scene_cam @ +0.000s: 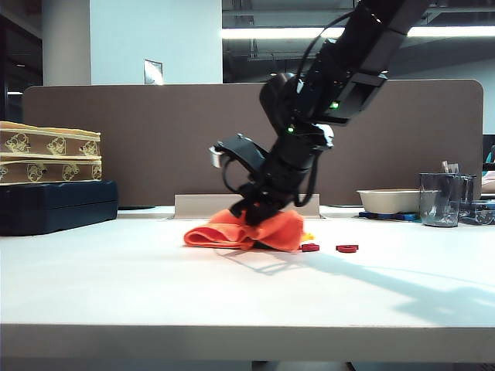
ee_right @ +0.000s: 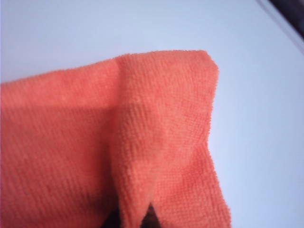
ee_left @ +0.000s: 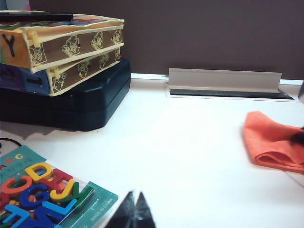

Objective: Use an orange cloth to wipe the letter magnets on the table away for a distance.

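The orange cloth [scene_cam: 246, 230] was seen lying bunched on the table [scene_cam: 155, 278], near mid-table, w/ its long axis running left-right across the exterior view; its flatter folded end pointed left, the raised bunch sat at the right. The right gripper [scene_cam: 254, 210] was pressed down onto the top of the cloth from above, the arm slanting in from upper right. In the right wrist view the cloth [ee_right: 118, 142] filled most of the picture, a pinched ridge of fabric rising between the dark fingertips [ee_right: 151, 217], so the claw was clamped narrow on the cloth.

Two red letter magnets [scene_cam: 347, 248] were seen flat on the table just right of the cloth, approx. in a row, w/ a yellow piece [scene_cam: 308, 238] touching the cloth's right edge.

The left gripper [ee_left: 133, 209] was only seen as dark tips at the edge of its wrist view, drawn together to a narrow point, nothing held, well apart from the cloth [ee_left: 273, 142]. Beside it lay a packet of coloured letters [ee_left: 42, 194]. A stack of boxes [ee_left: 61, 52] stood on a dark case [ee_left: 80, 102] near the partition [scene_cam: 139, 139].
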{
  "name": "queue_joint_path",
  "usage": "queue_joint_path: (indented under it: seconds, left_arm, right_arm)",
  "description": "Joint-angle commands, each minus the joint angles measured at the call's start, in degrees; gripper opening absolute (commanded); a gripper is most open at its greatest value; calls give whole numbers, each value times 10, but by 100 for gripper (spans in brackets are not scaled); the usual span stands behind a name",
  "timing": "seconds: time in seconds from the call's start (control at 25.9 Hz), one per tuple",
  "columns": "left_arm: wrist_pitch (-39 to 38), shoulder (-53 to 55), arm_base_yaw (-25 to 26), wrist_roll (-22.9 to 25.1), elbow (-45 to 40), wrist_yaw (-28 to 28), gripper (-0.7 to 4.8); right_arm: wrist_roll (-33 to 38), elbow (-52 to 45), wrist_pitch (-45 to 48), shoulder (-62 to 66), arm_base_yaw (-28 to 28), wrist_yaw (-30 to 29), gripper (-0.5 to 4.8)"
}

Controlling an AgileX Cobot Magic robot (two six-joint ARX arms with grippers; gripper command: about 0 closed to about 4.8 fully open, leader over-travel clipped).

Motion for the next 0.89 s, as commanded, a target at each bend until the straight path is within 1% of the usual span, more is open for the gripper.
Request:
queue_joint_path:
  seconds: [0.04, 0.08, 0.27, 0.39, 0.5, 0.66, 0.73, 0.89]
  left_arm:
    - [5, 0, 0, 0, 1, 2, -2]
    - [5, 0, 0, 0, 1, 2, -3]
    - [5, 0, 0, 0, 1, 2, -3]
    - [5, 0, 0, 0, 1, 2, -2]
    - [5, 0, 0, 0, 1, 2, -3]
    - [5, 0, 0, 0, 1, 2, -2]
    - [5, 0, 0, 0, 1, 2, -3]
    - [5, 0, 0, 0, 1, 2, -3]
  right_arm:
    - [-2, 0, -51, -2, -17, 15, -1]
    - [-2, 0, -63, -2, -21, 28, -1]
    - [-2, 0, -88, -2, -31, 50, -1]
    - [-2, 0, -110, -2, -41, 81, -1]
    - [-2, 0, -115, -2, -54, 97, -1]
    - [-2, 0, -133, -2, -77, 105, -1]
    - [-1, 0, -151, -2, -103, 105, -1]
    - [-1, 0, -152, -2, -129, 105, -1]
